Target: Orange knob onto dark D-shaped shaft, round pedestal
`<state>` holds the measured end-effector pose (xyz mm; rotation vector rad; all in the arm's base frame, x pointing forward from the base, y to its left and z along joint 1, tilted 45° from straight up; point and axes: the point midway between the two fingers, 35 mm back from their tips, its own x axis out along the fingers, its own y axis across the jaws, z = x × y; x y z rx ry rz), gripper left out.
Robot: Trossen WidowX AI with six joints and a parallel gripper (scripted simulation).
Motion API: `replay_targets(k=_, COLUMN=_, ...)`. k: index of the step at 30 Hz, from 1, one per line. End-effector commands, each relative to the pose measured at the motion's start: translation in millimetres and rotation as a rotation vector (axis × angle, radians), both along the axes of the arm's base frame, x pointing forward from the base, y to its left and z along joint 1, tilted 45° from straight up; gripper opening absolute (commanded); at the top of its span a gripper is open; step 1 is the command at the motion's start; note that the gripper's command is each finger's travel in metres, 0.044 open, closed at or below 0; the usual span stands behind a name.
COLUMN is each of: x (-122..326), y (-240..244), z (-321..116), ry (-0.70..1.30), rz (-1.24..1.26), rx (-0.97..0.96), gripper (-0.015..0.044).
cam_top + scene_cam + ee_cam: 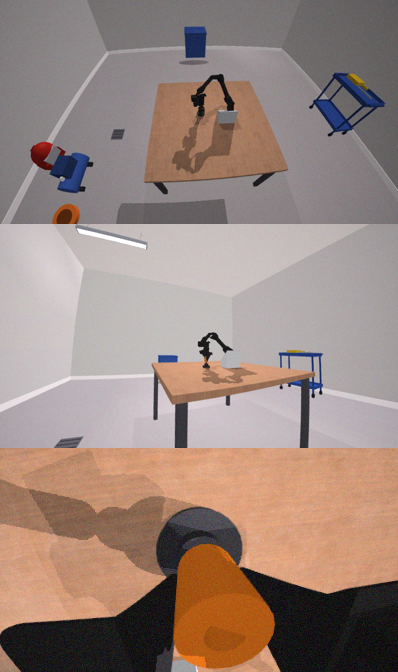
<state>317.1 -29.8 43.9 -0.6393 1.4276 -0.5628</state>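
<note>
Fingers of the gripper (201,106) (206,359) (212,574) clamped on the orange knob (205,359) (215,590), one dark finger against each side. Knob is upright over the round pedestal (200,113) (206,366) (167,548) – exterior view shows orange just above the dark base, so it is not all the way down. Wrist view: pedestal at 12 o'clock from the knob, its near part covered by it. D-shaped shaft hidden; cannot tell whether its tip is inside the hole, nor how the flats line up.

Black six-joint arm (210,80) (219,342) arches up and over to the gripper. Top view, taken from the pedestal: pale slant-sided block (227,116) (233,359) at 3 o'clock on the wooden table (250,144) (189,388) (310,508) – arm's shadow falls toward 7 o'clock
</note>
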Motion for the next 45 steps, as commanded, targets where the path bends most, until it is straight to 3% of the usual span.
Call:
replay_targets(k=1, x=-1.3, y=-0.1, z=-0.3, ry=0.001, rz=0.003, rx=-0.001, gripper=0.0)
replay_targets(k=23, x=-4.5, y=3.2, z=2.7, ry=0.001, rz=0.003, rx=0.0, gripper=0.0)
replay_targets(k=30, x=-3.2, y=3.2, z=2.8, ry=0.14, rz=0.144, rx=-0.014, gripper=0.0)
replay_targets(k=45, x=2.5, y=3.2, z=1.2, ry=0.147, rz=0.152, rx=-0.015, gripper=0.0)
